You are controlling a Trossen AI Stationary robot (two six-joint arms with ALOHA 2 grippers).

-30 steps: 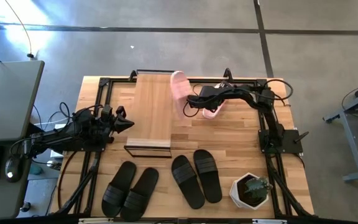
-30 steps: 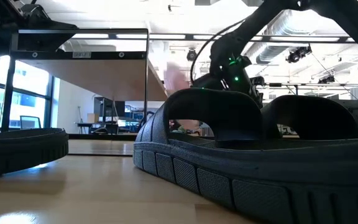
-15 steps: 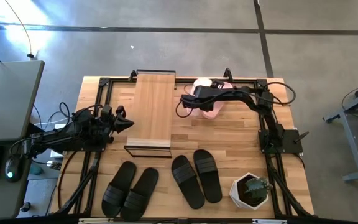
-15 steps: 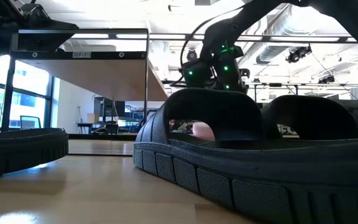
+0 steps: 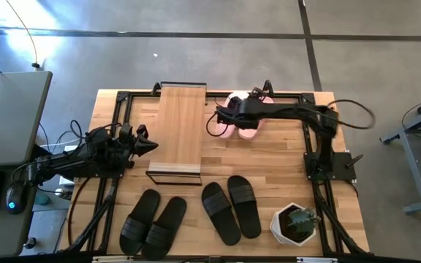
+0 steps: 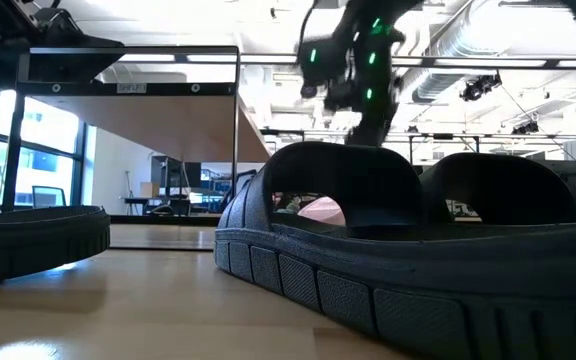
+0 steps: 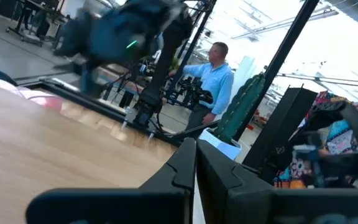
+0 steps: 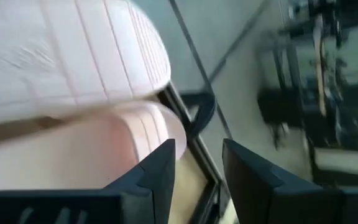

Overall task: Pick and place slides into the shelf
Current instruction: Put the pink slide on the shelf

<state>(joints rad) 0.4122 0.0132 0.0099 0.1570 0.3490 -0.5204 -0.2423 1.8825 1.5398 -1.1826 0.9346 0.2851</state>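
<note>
**Pink slides lie directly under the right gripper**

The right gripper [image 5: 226,117], fingers apart and empty, hovers over the pink slides [image 5: 243,124], just right of the shelf [image 5: 180,128]. Farther off, the left gripper [image 5: 148,145], closed, waits left of the shelf.

Open pincer [image 8: 196,163] beside pink slides [image 8: 73,56]

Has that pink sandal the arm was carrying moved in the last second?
Yes. The pink sandal was held close to the shelf; it has gone right, away from the shelf, and now lies beside its partner under the open right gripper.
</note>
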